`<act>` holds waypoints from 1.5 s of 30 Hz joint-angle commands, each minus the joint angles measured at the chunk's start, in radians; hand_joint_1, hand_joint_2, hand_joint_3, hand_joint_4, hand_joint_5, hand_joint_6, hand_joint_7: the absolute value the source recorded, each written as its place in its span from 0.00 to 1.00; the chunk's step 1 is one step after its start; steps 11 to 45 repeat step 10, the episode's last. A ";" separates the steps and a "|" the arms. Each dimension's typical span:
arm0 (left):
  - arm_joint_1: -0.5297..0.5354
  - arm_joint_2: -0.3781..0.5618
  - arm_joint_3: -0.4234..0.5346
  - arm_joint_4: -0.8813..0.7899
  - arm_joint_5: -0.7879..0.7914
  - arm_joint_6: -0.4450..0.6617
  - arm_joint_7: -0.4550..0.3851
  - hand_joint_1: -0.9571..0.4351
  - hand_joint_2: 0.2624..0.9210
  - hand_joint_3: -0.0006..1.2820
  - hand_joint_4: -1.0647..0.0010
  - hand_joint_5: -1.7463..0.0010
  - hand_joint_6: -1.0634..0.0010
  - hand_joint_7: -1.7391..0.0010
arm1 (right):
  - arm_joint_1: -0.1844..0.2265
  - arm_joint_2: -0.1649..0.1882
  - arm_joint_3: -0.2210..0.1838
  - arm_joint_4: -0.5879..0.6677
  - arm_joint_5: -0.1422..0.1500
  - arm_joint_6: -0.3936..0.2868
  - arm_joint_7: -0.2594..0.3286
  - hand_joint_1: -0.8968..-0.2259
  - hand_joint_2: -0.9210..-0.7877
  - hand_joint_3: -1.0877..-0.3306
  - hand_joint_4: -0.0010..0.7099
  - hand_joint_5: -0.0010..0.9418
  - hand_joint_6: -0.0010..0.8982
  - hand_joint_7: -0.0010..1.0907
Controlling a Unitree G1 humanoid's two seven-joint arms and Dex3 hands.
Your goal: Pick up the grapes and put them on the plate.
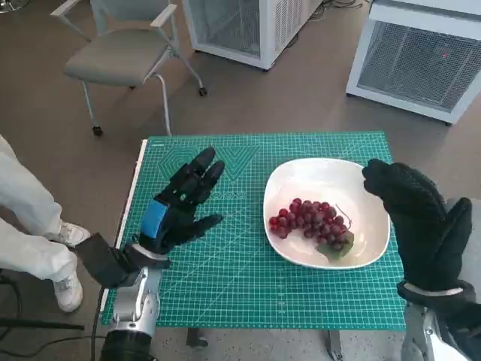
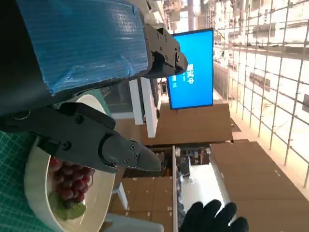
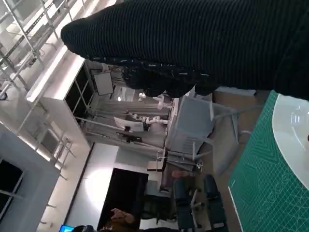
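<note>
On the white plate [image 1: 301, 180] lies the bunch of red grapes [image 1: 310, 223]. Beside it, the left hand [image 1: 180, 207] hovers empty, fingers spread; the gloved right hand [image 1: 417, 218] likewise holds nothing.

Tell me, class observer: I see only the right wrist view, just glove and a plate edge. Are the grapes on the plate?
Observer: Yes, the grapes lie in the white plate, as the head view shows.
Operator: Is the left hand holding anything?
Observer: No, the left hand is over the green mat, fingers spread and holding nothing.
Operator: And the right hand?
Observer: The right hand is at the plate's side, holding nothing.
</note>
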 commanded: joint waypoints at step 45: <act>0.052 0.004 0.000 -0.086 -0.016 0.029 0.000 0.35 1.00 0.05 0.74 1.00 0.65 0.99 | 0.012 -0.008 0.001 0.013 -0.001 0.016 0.012 0.68 0.00 0.59 0.61 0.66 0.21 0.86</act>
